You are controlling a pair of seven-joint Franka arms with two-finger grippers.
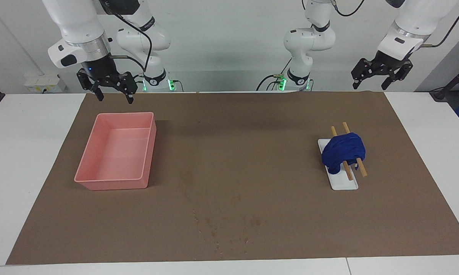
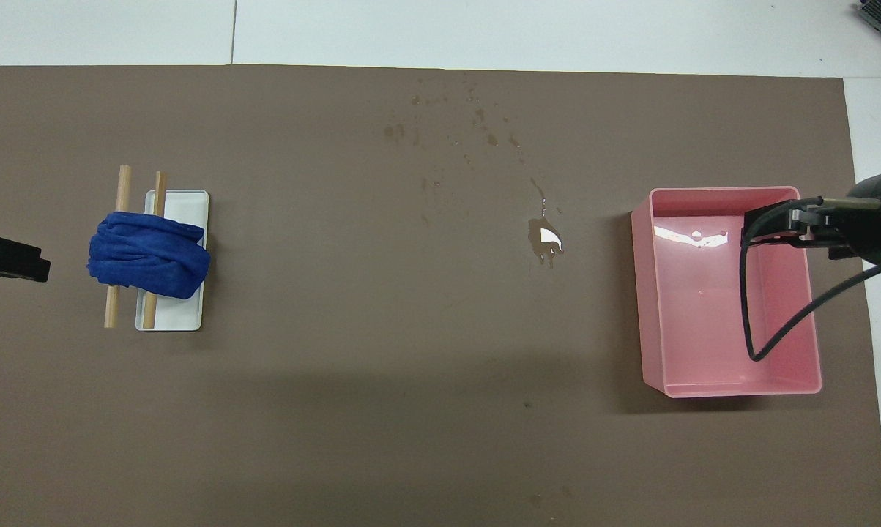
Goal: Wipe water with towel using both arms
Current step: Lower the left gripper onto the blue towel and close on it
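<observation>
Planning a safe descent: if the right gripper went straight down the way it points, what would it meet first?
Probably the pink tray: the right gripper hangs open over its robot-side rim, though depth is uncertain.

The table is being covered by a brown mat, on which a pink tray, a white dish and water drops are being carried.

Facing cam high, opposite robots; overhead cam steep down; both share brown mat
</observation>
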